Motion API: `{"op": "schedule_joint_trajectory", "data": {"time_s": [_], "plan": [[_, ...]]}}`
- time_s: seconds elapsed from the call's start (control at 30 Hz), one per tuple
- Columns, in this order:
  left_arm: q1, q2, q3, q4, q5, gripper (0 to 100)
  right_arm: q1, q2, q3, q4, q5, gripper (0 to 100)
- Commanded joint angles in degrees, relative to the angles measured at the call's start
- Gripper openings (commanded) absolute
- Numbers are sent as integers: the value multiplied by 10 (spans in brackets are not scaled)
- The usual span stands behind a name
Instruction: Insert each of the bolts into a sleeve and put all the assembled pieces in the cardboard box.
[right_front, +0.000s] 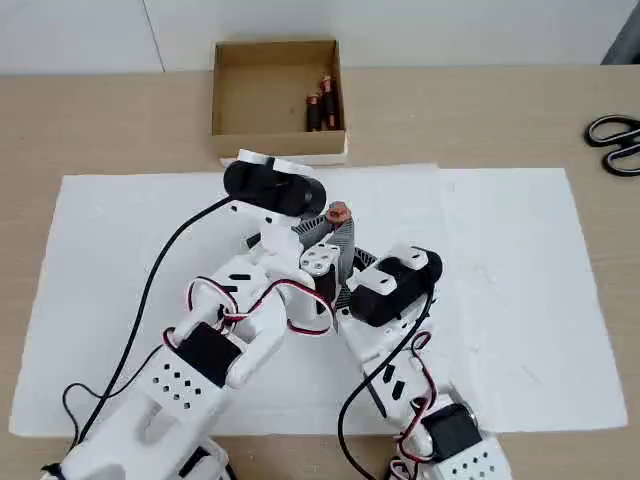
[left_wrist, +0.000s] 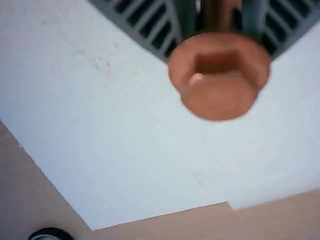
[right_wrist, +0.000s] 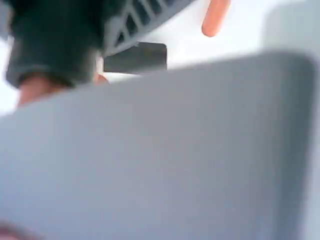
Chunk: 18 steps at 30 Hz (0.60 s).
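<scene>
- High view: a copper-headed bolt (right_front: 338, 211) is held up over the white sheet (right_front: 500, 280), and assembled pieces (right_front: 322, 105) are sat in the cardboard box (right_front: 262, 135) on the tabletop (right_front: 100, 120).
- Left wrist view: the left fingers (left_wrist: 140, 20) are clenched on that bolt, head seen close up.
- Right wrist view: a dark sleeve (right_wrist: 50, 45) is seen, and a copper piece (right_wrist: 215, 20) is glimpsed. The right arm's (right_front: 395, 285) grip can't be told.

— How are our arms set?
— Both bend inward, wrists close together. Our left gripper (right_front: 336, 222) has its jaws clamped on a bolt (left_wrist: 219, 75). Our right arm (right_front: 400, 285) crowds just beside it, angled toward it.
</scene>
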Motion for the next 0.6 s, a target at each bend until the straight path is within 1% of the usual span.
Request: {"op": "schedule_joint_trajectory", "data": {"time_s": [0.0,0.07,0.1,0.3,0.37,0.47,0.57], "plan": [[11,-4,-8,34,-1,100,1,-7,3,-4,-1,3],[17,-4,-11,53,1,164,1,-7,3,-4,-1,3],[17,-4,-11,58,1,174,1,-7,3,-4,-1,3],[31,-4,-17,92,-10,176,1,-7,3,-4,-1,3],[41,-4,-33,128,-46,177,1,-7,3,-4,-1,3],[47,-4,-65,219,-96,177,1,-7,3,-4,-1,3],[30,-4,-109,295,-158,177,1,-7,3,-4,-1,3]]}}
